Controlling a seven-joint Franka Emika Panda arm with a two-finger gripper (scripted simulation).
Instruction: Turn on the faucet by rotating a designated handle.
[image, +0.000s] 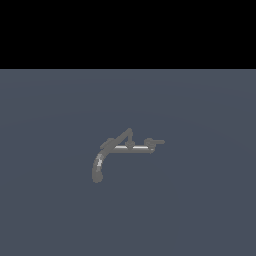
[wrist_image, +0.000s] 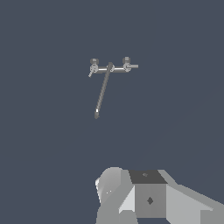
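A: Where's the target sitting?

B: I'm seeing the small dull-grey metal faucet (image: 125, 148) mid-floor, its stubby grey handle (image: 156, 142) sticking out toward the exterior view's right.

A: And the gripper?

B: It's hanging well apart from the faucet (wrist_image: 109, 70); only its body is showing, so I cannot tell the finger opening. I'm judging approach is just beginning: next I'm needing to close on that handle (wrist_image: 131, 66).

Both views share the faucet (image: 122, 150) (wrist_image: 109, 76), each from afar.
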